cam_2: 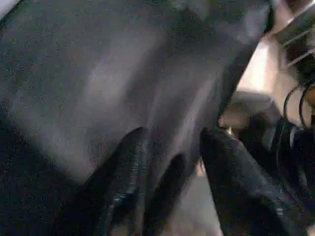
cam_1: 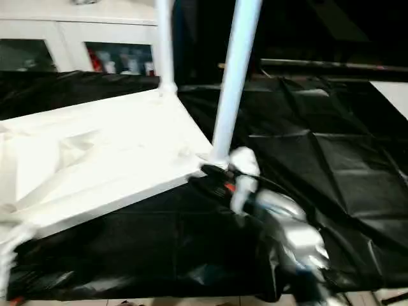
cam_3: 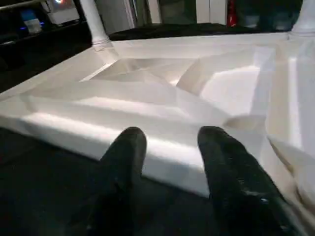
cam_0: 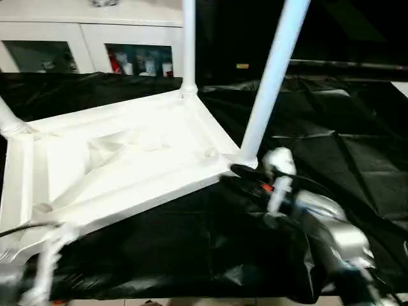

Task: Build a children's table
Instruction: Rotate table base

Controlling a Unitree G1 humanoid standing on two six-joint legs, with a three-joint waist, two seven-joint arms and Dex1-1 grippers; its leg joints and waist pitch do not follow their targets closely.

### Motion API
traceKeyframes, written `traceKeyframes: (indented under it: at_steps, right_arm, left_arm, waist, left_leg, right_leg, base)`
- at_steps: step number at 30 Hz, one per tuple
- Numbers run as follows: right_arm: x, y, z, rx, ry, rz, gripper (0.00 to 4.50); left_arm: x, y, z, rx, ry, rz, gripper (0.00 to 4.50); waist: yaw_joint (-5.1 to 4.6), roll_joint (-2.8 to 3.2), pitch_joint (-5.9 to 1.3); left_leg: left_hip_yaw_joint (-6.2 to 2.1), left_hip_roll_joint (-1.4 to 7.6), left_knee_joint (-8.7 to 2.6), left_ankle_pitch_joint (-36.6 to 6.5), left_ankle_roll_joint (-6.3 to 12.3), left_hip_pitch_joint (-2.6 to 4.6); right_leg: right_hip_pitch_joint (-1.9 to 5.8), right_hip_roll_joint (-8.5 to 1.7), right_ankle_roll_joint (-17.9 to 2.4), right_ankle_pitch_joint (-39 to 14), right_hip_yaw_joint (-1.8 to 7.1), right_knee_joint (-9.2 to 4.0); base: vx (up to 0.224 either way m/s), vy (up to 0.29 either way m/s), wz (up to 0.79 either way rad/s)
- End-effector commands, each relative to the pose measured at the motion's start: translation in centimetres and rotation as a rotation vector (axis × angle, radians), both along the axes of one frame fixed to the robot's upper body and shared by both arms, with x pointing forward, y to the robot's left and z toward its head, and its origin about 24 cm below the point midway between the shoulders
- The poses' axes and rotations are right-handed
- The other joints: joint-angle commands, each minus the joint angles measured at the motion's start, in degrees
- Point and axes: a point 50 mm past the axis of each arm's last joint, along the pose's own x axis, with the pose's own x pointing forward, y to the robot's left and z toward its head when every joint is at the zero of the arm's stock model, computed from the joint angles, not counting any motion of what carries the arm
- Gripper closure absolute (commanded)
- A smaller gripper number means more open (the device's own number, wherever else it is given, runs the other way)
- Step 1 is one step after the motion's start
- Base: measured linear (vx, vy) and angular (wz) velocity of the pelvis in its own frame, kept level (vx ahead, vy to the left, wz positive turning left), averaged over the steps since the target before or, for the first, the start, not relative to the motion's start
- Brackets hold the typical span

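The children's table (cam_0: pixel 121 166) lies upside down on the black desk (cam_0: pixel 357 146), so its legs can go into the corner holes from above. Three legs stand up, and their tops are cut off. The right gripper (cam_3: pixel 170 147) sits just beside the white rim, jaws apart, holding nothing. The left gripper (cam_2: pixel 170 162) is off the table, jaws apart and empty. The fourth corner is blurry.

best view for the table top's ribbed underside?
Left eye view: the table top lies upside down, nearly whole, legs standing from its corners. The right eye view crops its left end. The right wrist view gives a close look at the ribs; the left wrist view shows dark cloth.
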Motion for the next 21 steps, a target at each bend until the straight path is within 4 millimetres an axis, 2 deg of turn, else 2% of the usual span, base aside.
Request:
traceKeyframes:
  at_steps: [1,4,5,6,8,9,10,11,13,14,16,17,20,21]
  right_arm:
    - [0.6,0.3,-0.2,-0.014,-0.004,-0.017,2.93]
    - [1.6,1.0,-0.1,0.007,-0.015,-0.05,3.13]
    - [2.1,1.1,0.0,0.006,-0.021,-0.073,3.13]
    - [2.7,1.2,0.0,0.005,-0.025,-0.105,3.28]
    - [3.6,0.8,0.1,-0.008,-0.035,-0.181,3.42]
    - [4.2,0.5,0.1,-0.015,-0.034,-0.233,3.47]
    - [4.8,-0.1,0.1,-0.026,-0.034,-0.299,3.71]
    - [5.1,-0.4,0.0,-0.033,-0.034,-0.337,3.79]
    - [5.9,-1.3,-0.1,-0.038,-0.022,-0.433,3.84]
    - [5.9,-1.3,-0.1,-0.038,-0.021,-0.437,3.94]
    - [6.4,-2.2,-0.2,-0.053,-0.01,-0.518,4.16]
    - [6.9,-3.2,-0.3,-0.073,-0.003,-0.596,4.23]
    - [7.3,-4.1,-0.6,-0.084,0.007,-0.668,4.43]
    - [7.4,-4.6,-0.6,-0.093,0.011,-0.701,4.48]
  left_arm:
    - [-0.3,1.2,0.9,0.042,0.006,0.023,2.16]
    - [-1.2,3.3,1.6,0.1,0.04,0.067,1.97]
    - [-1.5,4.0,1.9,0.117,0.052,0.082,1.97]
    - [-1.8,5.0,2.3,0.152,0.07,0.101,1.83]
    - [-2.1,6.2,3.0,0.175,0.072,0.141,1.67]
    - [-2.2,6.7,3.4,0.182,0.064,0.164,1.66]
    - [-2.4,7.3,3.9,0.187,0.055,0.19,1.52]
    - [-2.6,7.7,4.2,0.191,0.051,0.204,1.39]
    - [-3.0,8.8,4.9,0.213,0.042,0.238,1.31]
    - [-3.0,8.8,4.9,0.214,0.042,0.239,1.26]
    - [-3.4,9.6,5.3,0.231,0.042,0.26,1.09]
    - [-3.7,10.0,5.6,0.237,0.041,0.272,0.98]
    - [-3.9,10.2,5.8,0.234,0.038,0.276,0.83]
    - [-3.9,10.1,5.8,0.228,0.034,0.275,0.7]
  waist:
    - [-0.13,1.25,-1.98]
    - [0.08,1.44,-1.92]
    - [0.0,1.49,-2.06]
    - [-0.1,1.46,-2.19]
    - [-0.53,1.37,-2.23]
    - [-0.37,1.32,-2.32]
    - [-0.38,1.31,-2.3]
    - [-0.51,1.28,-2.35]
    - [-0.59,1.21,-2.42]
    - [-0.51,1.28,-2.52]
    - [-0.4,1.21,-2.35]
    - [-0.17,1.14,-2.44]
    - [0.31,1.28,-2.3]
    - [0.33,0.84,-2.19]
  left_leg:
    - [-1.8,2.92,-4.96,-25.77,-2.67,1.74]
    - [-1.65,2.9,-5.06,-26.07,-2.86,1.9]
    - [-1.87,2.81,-5.16,-25.72,-3.1,1.54]
    - [-1.81,2.75,-5.1,-25.03,-3.32,1.63]
    - [-1.79,2.64,-5.19,-24.82,-3.66,1.5]
    - [-1.57,2.66,-5.03,-24.59,-3.62,1.94]
    - [-1.53,2.63,-4.97,-24.22,-3.59,1.98]
    - [-1.51,2.57,-4.94,-23.08,-3.51,1.8]
    - [-1.33,2.43,-4.71,-22.22,-2.71,1.84]
    - [-1.33,2.41,-4.65,-21.95,-2.59,1.92]
    - [-1.07,2.37,-4.53,-22.34,-2.37,2.22]
    - [-1.08,2.48,-4.56,-22.55,-2.43,2.41]
    - [-0.98,2.53,-4.56,-24.52,-3.08,2.81]
    - [-0.93,2.51,-4.53,-25.25,-2.83,2.79]
  right_leg:
    - [0.24,-2.73,-8.58,-25.08,3.07,-4.99]
    - [0.19,-2.6,-9.2,-22.8,3.21,-4.8]
    - [0.66,-2.72,-9.27,-22.18,3.2,-4.56]
    - [0.49,-2.7,-9.63,-20.77,3.29,-4.36]
    - [0.78,-2.47,-10.0,-19.09,3.27,-4.09]
    - [0.55,-2.39,-10.18,-18.11,3.38,-4.15]
    - [0.53,-2.44,-10.57,-17.47,3.5,-4.1]
    - [0.71,-2.4,-11.18,-16.42,3.72,-3.96]
    - [0.66,-2.24,-11.56,-15.42,4.04,-3.95]
    - [0.76,-2.2,-11.6,-15.22,4.0,-3.9]
    - [0.39,-2.02,-11.73,-15.38,4.05,-4.0]
    - [0.53,-1.98,-11.42,-15.68,4.05,-4.04]
    - [0.14,-1.8,-11.09,-16.67,4.06,-4.21]
    - [0.09,-1.75,-10.79,-17.27,4.13,-4.24]
  base:
    - [0.0,0.0,0.0]
    - [0.0,0.0,0.0]
    - [0.0,0.0,0.0]
    - [0.0,0.0,0.0]
    - [0.0,0.0,0.0]
    - [0.0,0.0,0.0]
    - [0.0,0.0,0.0]
    - [0.0,0.0,0.0]
    - [0.0,0.0,0.0]
    - [0.0,0.0,0.0]
    - [0.0,0.0,0.0]
    - [0.0,0.0,0.0]
    - [0.0,0.0,0.0]
    - [0.0,0.0,0.0]
